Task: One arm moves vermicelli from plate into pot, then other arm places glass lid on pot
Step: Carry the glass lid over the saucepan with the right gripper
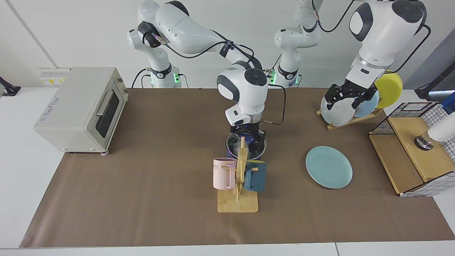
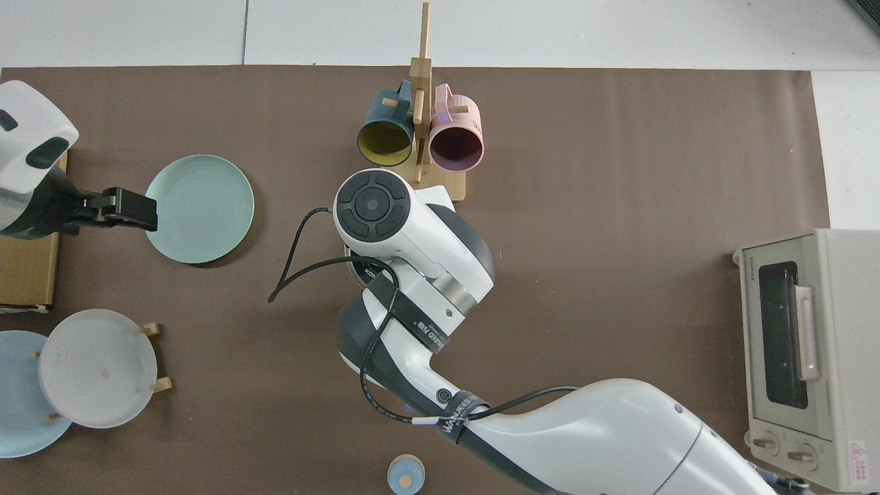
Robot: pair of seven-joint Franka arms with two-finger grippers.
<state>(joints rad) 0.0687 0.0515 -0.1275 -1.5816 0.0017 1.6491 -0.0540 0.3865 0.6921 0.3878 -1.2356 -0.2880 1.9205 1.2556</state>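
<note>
Facing view: right hand (image 1: 247,137) pinches the glass lid's (image 1: 245,146) knob over the pot (image 1: 261,152), both half hidden by the mug rack (image 1: 239,177); vermicelli not discernible. Plate (image 1: 328,167) bare. Left hand (image 1: 346,99), fingers spread, waits before the racked plates (image 1: 337,112).

Teal-green plate (image 1: 328,167) lay bare on the brown mat, well apart from the pot (image 1: 261,151). Glass lid (image 1: 234,144) was held over the pot's rim; vermicelli showed whitish beneath it, partly hidden.
</note>
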